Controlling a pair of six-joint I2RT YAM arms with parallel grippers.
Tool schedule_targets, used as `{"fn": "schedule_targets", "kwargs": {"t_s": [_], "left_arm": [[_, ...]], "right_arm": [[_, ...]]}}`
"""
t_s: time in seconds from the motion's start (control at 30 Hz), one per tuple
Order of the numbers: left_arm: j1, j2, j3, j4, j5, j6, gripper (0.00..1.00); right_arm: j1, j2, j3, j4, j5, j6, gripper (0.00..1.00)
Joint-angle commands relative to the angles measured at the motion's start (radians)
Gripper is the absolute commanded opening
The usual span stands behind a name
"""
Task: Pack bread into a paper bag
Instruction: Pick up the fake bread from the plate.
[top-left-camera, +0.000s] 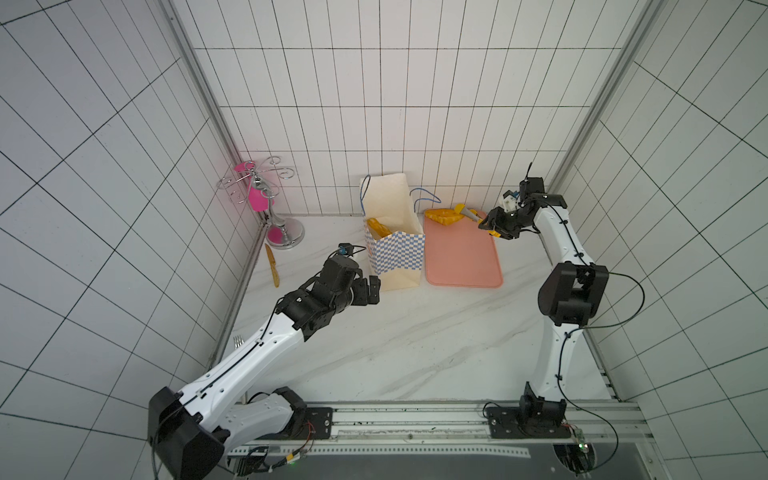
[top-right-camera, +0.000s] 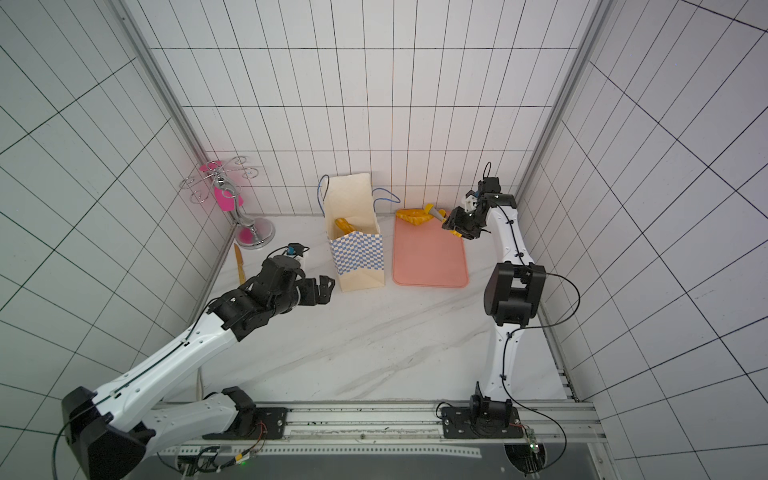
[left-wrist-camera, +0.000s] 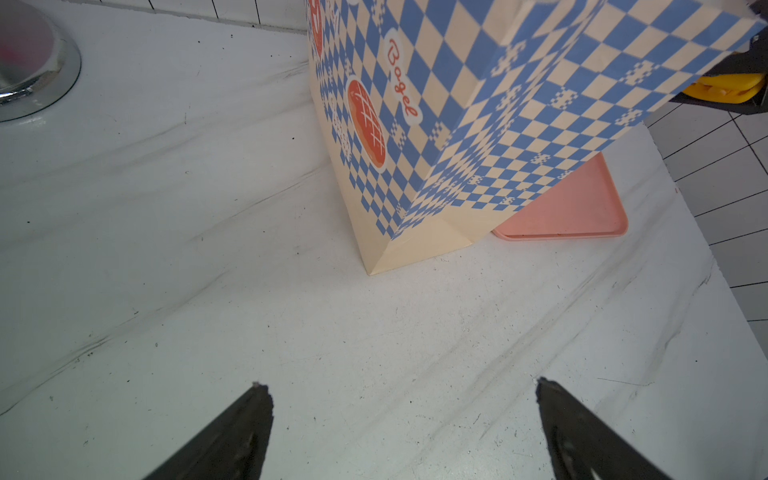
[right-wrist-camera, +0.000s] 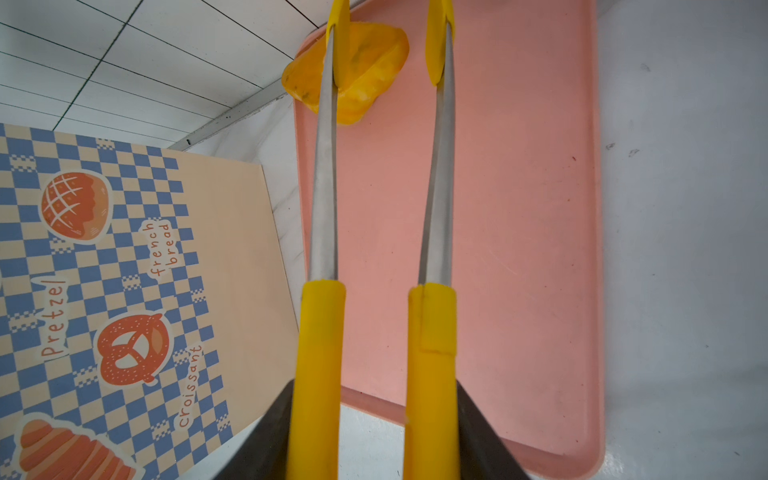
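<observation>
In a top view, your paper bag (top-left-camera: 395, 257) stands upright near the desk's back edge, an orange piece (top-left-camera: 376, 226) already inside. One bread piece (top-left-camera: 442, 216) lies on the tray (top-left-camera: 461, 257) at its far corner nearest the bag. The right gripper (top-left-camera: 488, 226) is clenched on the tongs (top-left-camera: 467, 212).

Left wrist view: the left gripper (left-wrist-camera: 401, 386) is spread wide, holding nothing, raised above the table by the bag's front corner.

Right wrist view: the tong arms are apart, one tip over the bread piece (right-wrist-camera: 365, 62), one beside it. It looks light and glossy, likely slippery, so pinch across its thick middle. The thin bag may tip easily.
</observation>
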Motion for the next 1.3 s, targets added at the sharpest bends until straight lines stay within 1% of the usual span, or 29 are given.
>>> {"fn": "schedule_targets", "kwargs": {"t_s": [0.0,0.33,0.37,0.43,0.5,0.53,0.7,0.8,0.97,1.13,1.27], "left_arm": [[-0.006,0.002,0.009,0.025,-0.008,0.012,0.99],[-0.006,0.006,0.012,0.025,-0.004,0.012,0.99],[-0.006,0.007,0.013,0.025,-0.005,0.012,0.99],[-0.006,0.006,0.016,0.026,-0.002,0.012,0.99],[-0.006,0.007,0.021,0.026,0.003,0.012,0.99],[-0.006,0.007,0.023,0.026,0.005,0.012,0.99],[-0.009,0.0,0.027,0.026,0.013,0.004,0.99],[-0.012,-0.009,0.025,0.024,0.008,0.002,0.99],[-0.017,-0.024,0.018,0.019,-0.001,-0.002,0.99],[-0.022,-0.036,0.01,0.019,-0.001,-0.01,0.99],[-0.03,-0.037,0.009,0.019,0.001,-0.016,0.99]], "right_arm": [[-0.01,0.011,0.07,0.016,-0.047,-0.004,0.51],[-0.01,0.043,0.069,0.02,-0.076,0.004,0.5],[-0.01,0.046,0.069,0.019,-0.079,0.004,0.48],[-0.01,0.054,0.076,0.014,-0.088,0.007,0.38],[-0.01,0.061,0.089,-0.004,-0.104,-0.002,0.26],[-0.009,0.057,0.088,-0.008,-0.102,-0.004,0.22],[-0.007,-0.008,0.047,-0.001,-0.108,-0.021,0.13],[-0.007,-0.08,0.004,0.027,-0.129,-0.023,0.11],[-0.001,-0.194,-0.023,0.031,-0.14,-0.027,0.1],[0.008,-0.284,-0.009,0.0,-0.131,-0.039,0.1],[0.01,-0.331,0.015,-0.022,-0.15,-0.047,0.1]]}}
